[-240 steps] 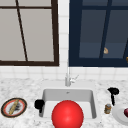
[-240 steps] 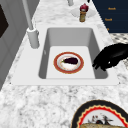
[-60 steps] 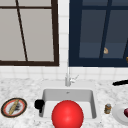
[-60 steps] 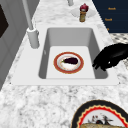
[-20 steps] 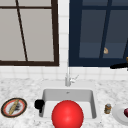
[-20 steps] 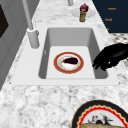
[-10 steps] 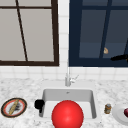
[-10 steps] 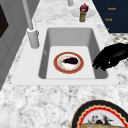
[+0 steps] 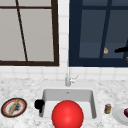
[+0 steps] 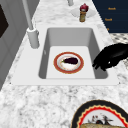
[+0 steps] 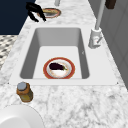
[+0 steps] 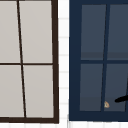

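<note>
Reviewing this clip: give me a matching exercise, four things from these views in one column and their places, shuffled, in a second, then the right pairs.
Things:
1. red-rimmed plate with a dark food item
2. small brown jar
3. left hand
4. right hand

Places:
A. up in front of the dark window
B. on the sink's floor
C. at the sink's left edge
D. on the counter beside a white plate

Pairs: 1-B, 2-D, 3-C, 4-A
</note>
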`<state>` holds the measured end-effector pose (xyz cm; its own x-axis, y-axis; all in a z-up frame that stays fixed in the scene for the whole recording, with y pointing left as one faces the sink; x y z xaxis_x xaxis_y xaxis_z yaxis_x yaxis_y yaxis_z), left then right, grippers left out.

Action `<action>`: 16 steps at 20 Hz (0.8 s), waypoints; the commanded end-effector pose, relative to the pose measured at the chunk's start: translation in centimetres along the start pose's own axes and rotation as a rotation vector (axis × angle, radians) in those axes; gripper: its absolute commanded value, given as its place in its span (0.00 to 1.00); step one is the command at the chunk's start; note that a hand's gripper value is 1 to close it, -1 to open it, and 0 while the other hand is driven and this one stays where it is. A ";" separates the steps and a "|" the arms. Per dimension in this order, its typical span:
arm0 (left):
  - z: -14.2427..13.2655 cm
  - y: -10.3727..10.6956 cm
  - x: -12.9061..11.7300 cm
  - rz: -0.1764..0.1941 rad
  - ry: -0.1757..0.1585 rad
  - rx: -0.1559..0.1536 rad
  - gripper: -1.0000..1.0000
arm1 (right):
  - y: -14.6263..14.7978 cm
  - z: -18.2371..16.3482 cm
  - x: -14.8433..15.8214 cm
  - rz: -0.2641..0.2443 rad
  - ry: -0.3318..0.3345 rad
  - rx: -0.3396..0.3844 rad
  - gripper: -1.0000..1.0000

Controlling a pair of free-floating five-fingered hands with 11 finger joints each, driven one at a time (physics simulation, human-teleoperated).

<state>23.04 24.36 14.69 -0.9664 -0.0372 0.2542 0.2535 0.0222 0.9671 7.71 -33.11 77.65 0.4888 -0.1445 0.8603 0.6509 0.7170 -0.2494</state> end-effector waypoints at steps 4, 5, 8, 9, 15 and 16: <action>0.0 0.0 0.0 0.000 0.000 0.000 0.50 | 2.3 -4.6 2.4 -0.006 0.004 0.007 0.00; 0.0 0.0 0.0 0.000 0.000 0.000 0.50 | 2.9 -5.2 2.6 0.000 -0.001 0.003 0.00; 0.0 0.0 0.0 0.000 0.000 0.000 0.50 | 4.7 -7.1 3.0 -0.004 -0.010 -0.007 0.00; 0.0 0.0 0.0 0.000 0.000 0.000 0.50 | 5.2 -7.7 3.2 -0.015 -0.024 -0.007 0.00; 0.0 0.0 0.0 0.000 0.000 0.000 0.50 | 4.3 -12.3 0.7 -0.066 -0.053 0.094 0.00; 0.0 0.0 0.0 0.000 0.000 0.000 0.50 | 3.9 -12.9 0.3 -0.076 -0.054 0.107 0.00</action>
<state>23.04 24.36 14.69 -0.9664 -0.0372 0.2542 0.2535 0.0222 0.9671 18.30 -37.25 73.09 0.4373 -0.1129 0.8922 0.6146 0.7618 -0.2049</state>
